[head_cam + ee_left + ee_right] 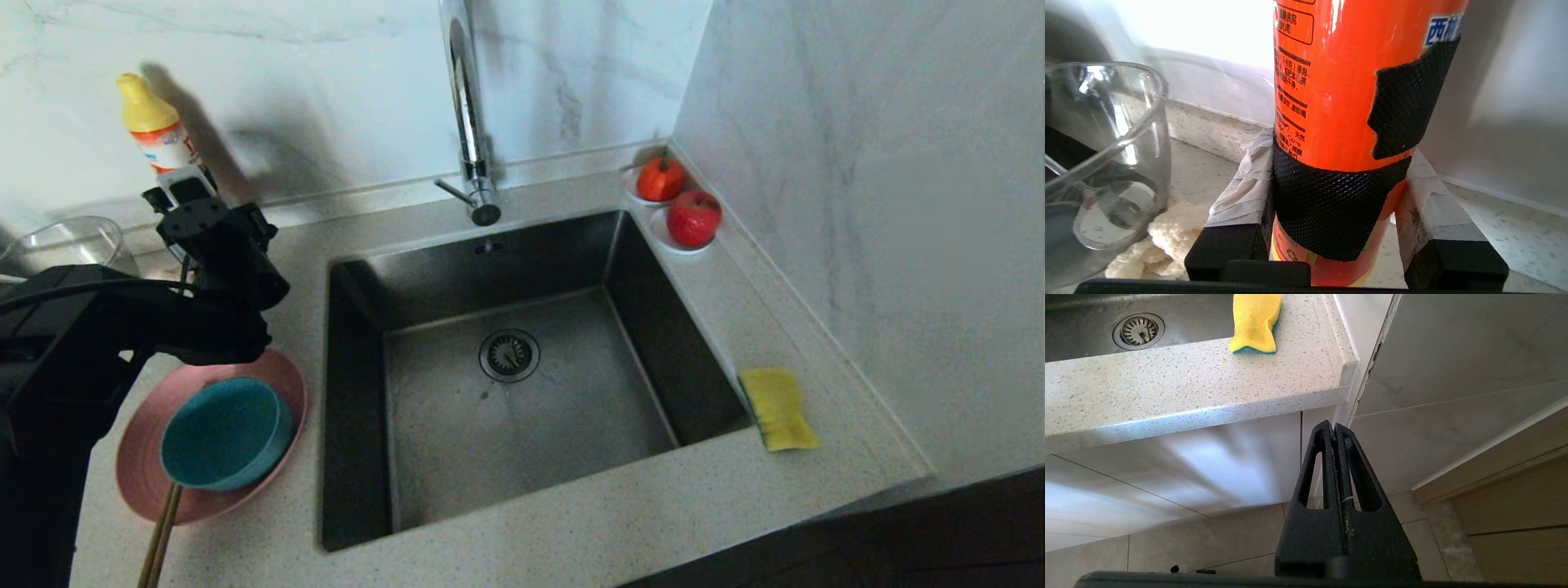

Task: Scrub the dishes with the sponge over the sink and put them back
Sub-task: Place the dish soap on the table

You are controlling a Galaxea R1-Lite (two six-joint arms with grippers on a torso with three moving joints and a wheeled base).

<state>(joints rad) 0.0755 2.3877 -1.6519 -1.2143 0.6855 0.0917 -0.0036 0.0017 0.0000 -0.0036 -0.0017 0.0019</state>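
Head view, left gripper point(181, 194): at the back-left of the counter, closed around the orange detergent bottle point(157, 129).
Left wrist view: fingers point(1241, 196) pressed on both sides of the bottle point(1339, 102), glass bowl point(1102, 155) just beside.
Right gripper point(1336, 435): parked below the counter edge, fingers pressed together, holding nothing.
Sponge point(777, 407): flat on the counter point(571, 523), right of the sink point(506, 367).
Dishes: teal bowl point(224, 433) resting on the pink plate point(269, 376), left of the sink; chopsticks point(160, 535) at the plate's front edge.
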